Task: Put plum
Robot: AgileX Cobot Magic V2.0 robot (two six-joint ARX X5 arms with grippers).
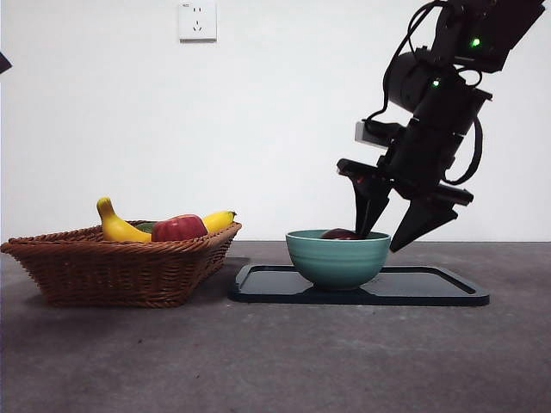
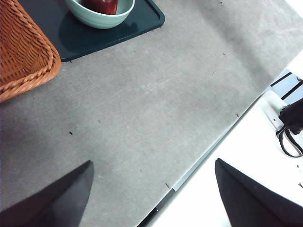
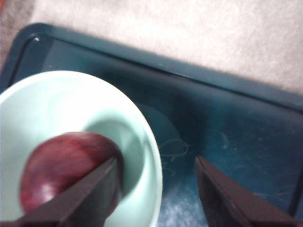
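The plum point(image 1: 340, 233), dark maroon and glossy, lies inside the teal bowl point(image 1: 337, 258), with only its top showing over the rim. My right gripper point(image 1: 380, 241) hangs open over the bowl's right rim: one jaw dips inside next to the plum, the other is outside above the tray. In the right wrist view the plum point(image 3: 66, 165) rests against the bowl's pale inner wall point(image 3: 142, 137), beside one jaw of the right gripper point(image 3: 156, 161) and not gripped. My left gripper point(image 2: 154, 161) waits open and empty over the grey table, far from the bowl point(image 2: 102, 19) and plum point(image 2: 102, 4).
The bowl stands on a dark tray point(image 1: 430, 284). To its left sits a wicker basket point(image 1: 120, 262) holding a yellow banana point(image 1: 116, 225) and a red apple point(image 1: 179, 228). The table's edge runs close to the left gripper.
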